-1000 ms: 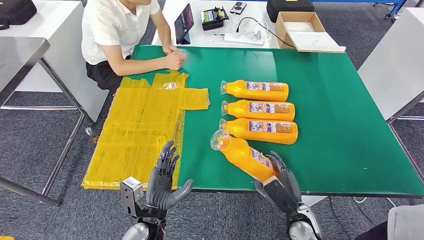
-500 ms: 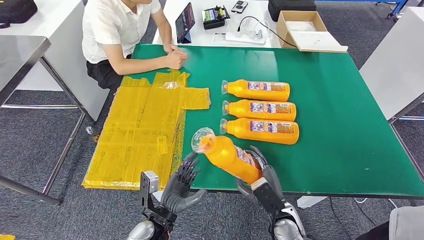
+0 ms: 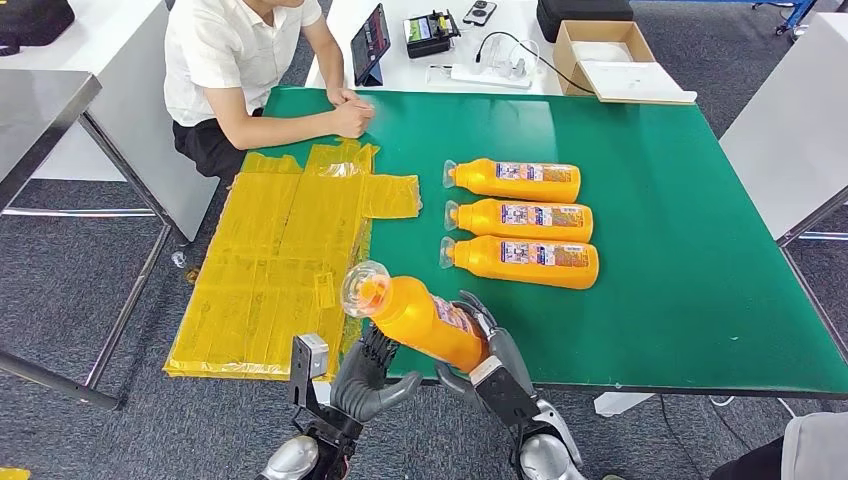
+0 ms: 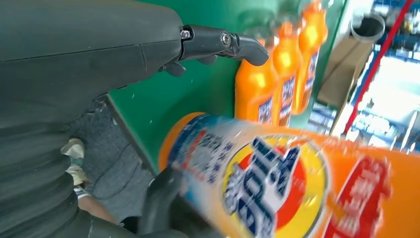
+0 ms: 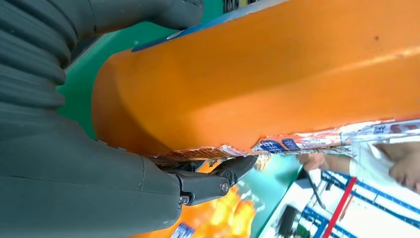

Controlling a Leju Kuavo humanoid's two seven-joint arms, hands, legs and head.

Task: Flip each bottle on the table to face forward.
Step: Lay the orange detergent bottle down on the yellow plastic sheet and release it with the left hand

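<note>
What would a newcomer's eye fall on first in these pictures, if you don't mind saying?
Probably the orange bottle lifted off the near edge of the green table, gripped by the right hand with the left hand open just beneath it. Behind it, three matching bottles lie side by side in a neat row, and a yellow plastic sheet drapes over the table's left edge.

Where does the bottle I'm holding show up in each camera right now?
Head view: held bottle low centre, tilted, over the table's near edge.
Left wrist view: its printed label fills the lower right.
Right wrist view: its plain orange side spans the top.
Shared landmark: green table.
</note>
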